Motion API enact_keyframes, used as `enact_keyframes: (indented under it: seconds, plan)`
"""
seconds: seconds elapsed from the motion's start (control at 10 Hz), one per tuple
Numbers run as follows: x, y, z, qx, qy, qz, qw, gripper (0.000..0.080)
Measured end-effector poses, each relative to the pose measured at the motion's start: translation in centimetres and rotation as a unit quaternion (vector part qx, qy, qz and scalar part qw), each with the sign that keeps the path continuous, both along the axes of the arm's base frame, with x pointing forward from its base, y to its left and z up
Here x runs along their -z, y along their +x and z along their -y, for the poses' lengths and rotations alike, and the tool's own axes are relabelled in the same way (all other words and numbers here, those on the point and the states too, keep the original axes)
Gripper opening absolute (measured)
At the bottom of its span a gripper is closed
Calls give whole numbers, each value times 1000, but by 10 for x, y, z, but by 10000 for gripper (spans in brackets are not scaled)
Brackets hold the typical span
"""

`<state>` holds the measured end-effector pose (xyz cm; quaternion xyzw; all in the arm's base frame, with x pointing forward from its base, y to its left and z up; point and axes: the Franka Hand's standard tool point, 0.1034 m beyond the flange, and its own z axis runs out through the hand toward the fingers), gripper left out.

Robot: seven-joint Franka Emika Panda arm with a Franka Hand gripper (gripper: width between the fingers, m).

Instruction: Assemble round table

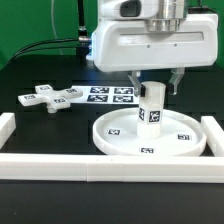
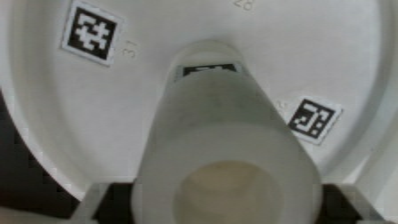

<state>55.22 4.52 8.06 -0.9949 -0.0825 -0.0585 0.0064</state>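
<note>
The leg [image 1: 151, 108] stands upright at the centre of the disc [image 1: 128, 140], likely for screwing in, with the gripper [image 1: 157, 88] jaws straddling its top, closed on it, and the base [image 1: 50, 98] waiting on the tabletop [image 1: 50, 125] at the exterior view's left.

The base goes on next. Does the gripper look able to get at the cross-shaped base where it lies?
Probably yes: the base lies flat on the table, clear of the disc, nothing on it. The gripper must first leave the leg.
</note>
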Motion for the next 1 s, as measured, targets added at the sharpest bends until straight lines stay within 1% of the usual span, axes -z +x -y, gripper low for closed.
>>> enact_keyframes:
  seconds: [0.1,0.2,0.5,0.6,0.7,0.8,0.9,1.0]
  plan:
    - [1,-2,0,45,10,-3,999,411]
    - [3,-4,1,117,24,-7,993,407]
    - [6,-7,-1,259,54,-19,964,399]
    - [6,-7,-2,262,55,-19,963,485]
    - [6,-7,-2,261,55,-19,963,485]
    - [6,-7,-2,259,55,-19,964,613]
    - [6,-7,-2,254,54,-18,966,613]
    - [3,-6,-4,213,48,-15,976,642]
